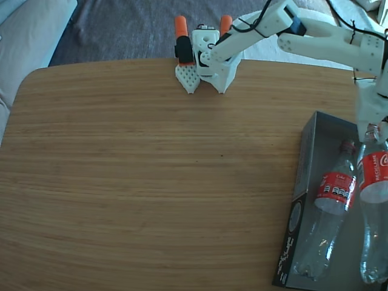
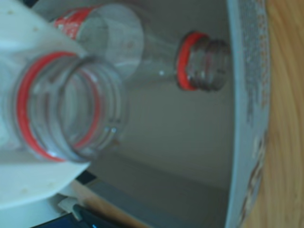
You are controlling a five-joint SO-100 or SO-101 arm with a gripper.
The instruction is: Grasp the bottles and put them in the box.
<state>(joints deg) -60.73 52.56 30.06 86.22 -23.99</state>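
While the gripper (image 1: 371, 130) clamps one bottle (image 1: 374, 206) by its neck, the box (image 1: 310, 140) lies directly below, lengthwise alongside.

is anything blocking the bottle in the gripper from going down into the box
Nothing visible blocks it. The held bottle already hangs over the right side of the box; the other bottle lies close beside it on the left in the fixed view, leaving a tight space.

White arm (image 1: 315, 36) reaching from top centre of the fixed view across to the right edge, bending downward there, gripper (image 1: 374, 130) pointing down at right edge, closed around a bottle neck (image 2: 66, 114)
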